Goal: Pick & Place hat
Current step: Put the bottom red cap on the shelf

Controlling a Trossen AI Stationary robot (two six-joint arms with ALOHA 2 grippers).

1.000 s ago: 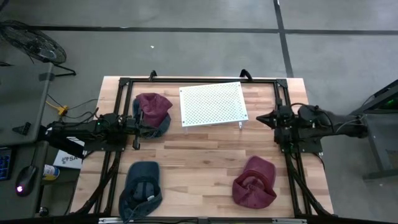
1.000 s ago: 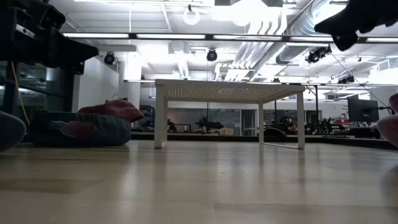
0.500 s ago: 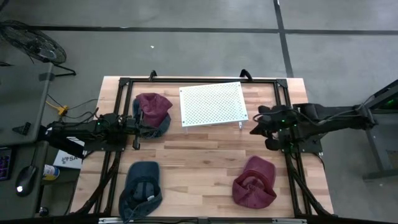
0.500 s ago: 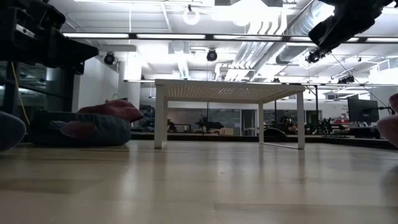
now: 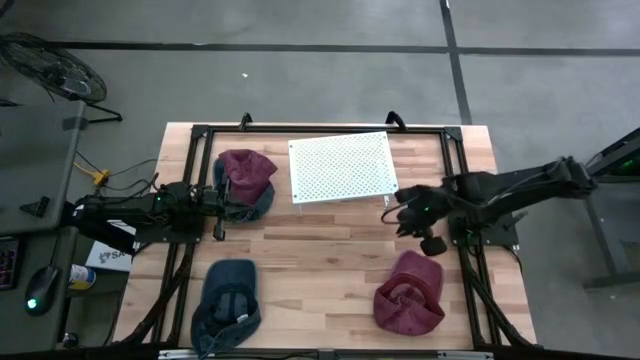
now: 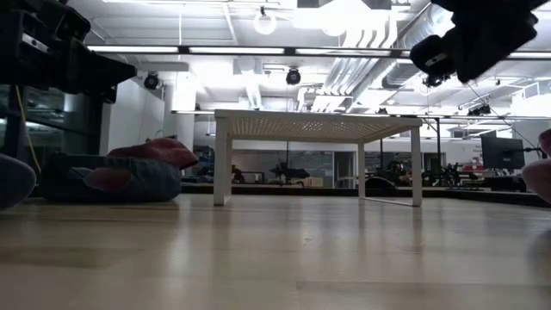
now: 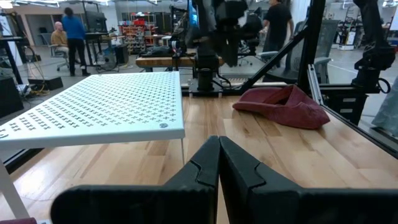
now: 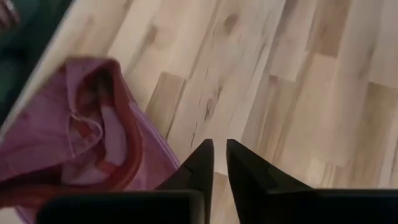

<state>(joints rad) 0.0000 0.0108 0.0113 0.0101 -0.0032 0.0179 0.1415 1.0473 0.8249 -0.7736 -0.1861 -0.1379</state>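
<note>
The right end effector [image 5: 398, 216] hangs over bare table [image 5: 320, 250] beside the white rack [image 5: 342, 166], fingers a narrow slit apart and empty. It looks like the approach step: the red hat [image 5: 410, 293] lies near the table's right front corner. Next it must open wider, swing nearer and drop onto the brim.

The left end effector [image 7: 218, 163], closed and empty, waits at the left edge by two stacked hats [image 5: 247, 183]. The low view cuts off the red hat, and the drop-off spot is unclear.

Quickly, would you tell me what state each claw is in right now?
Left claw: shut, holding nothing.
Right claw: slightly open, empty, above the bare wooden table.
</note>
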